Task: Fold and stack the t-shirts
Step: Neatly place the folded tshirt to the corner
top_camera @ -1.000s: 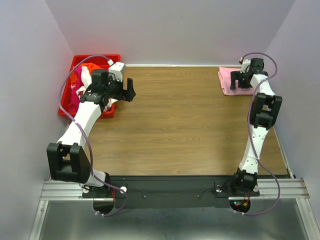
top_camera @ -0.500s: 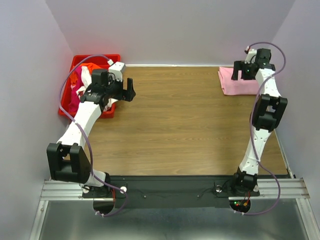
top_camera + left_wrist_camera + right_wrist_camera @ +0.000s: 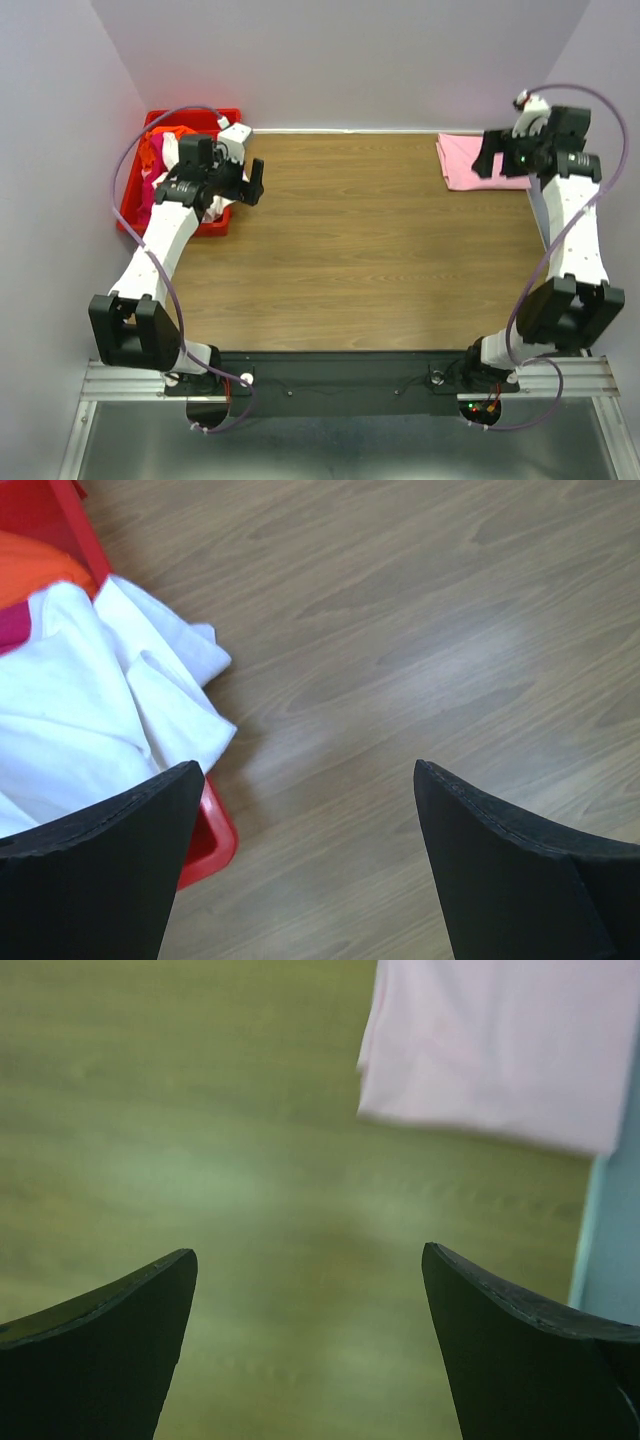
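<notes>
two pairs of jaws, both spread wide, holding nothing. the left gripper (image 3: 243,190) hangs over the near corner of the red bin (image 3: 128,214), where a white t-shirt (image 3: 90,710) spills over the rim. the folded pink t-shirt (image 3: 462,160) lies at the tabletop's (image 3: 360,240) far right corner, against the wall (image 3: 605,100). bare wood lies between them. the right gripper (image 3: 502,165) has drawn back off the pink t-shirt since a second ago.

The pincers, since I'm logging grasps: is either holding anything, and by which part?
Nothing is held. The left pincer stands open beside the white t-shirt spilling from the red bin; the right pincer stands open, clear of the pink t-shirt.
</notes>
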`<action>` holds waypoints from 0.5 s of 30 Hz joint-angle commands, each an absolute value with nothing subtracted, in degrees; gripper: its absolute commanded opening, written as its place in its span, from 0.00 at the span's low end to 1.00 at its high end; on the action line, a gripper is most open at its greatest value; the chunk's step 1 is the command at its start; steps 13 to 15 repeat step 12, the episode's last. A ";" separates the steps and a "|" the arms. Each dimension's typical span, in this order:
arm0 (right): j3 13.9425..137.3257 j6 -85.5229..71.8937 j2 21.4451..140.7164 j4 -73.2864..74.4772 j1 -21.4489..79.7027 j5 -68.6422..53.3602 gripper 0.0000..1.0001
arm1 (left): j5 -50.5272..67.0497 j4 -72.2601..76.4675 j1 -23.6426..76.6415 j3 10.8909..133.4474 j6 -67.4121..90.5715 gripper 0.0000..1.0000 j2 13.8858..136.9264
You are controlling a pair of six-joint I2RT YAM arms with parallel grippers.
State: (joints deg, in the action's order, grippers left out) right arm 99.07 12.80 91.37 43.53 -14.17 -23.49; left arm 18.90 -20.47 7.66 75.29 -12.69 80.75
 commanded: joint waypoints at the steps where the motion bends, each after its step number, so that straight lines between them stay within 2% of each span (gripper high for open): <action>1: 82.30 14.94 83.43 47.55 -13.80 -24.78 1.00 | 16.97 -21.10 8.26 69.01 -17.49 0.99 75.85; 3: 73.97 15.64 79.91 47.37 -13.89 -25.31 1.00 | 15.91 -20.04 8.70 65.15 -18.01 0.99 74.63; 9: 60.84 16.00 69.36 46.32 -13.89 -26.19 1.00 | 14.68 -17.32 10.19 56.36 -18.72 0.99 69.80; 15: 59.41 16.17 67.94 45.97 -13.89 -25.93 1.00 | 14.33 -16.79 10.55 55.37 -18.28 0.99 67.77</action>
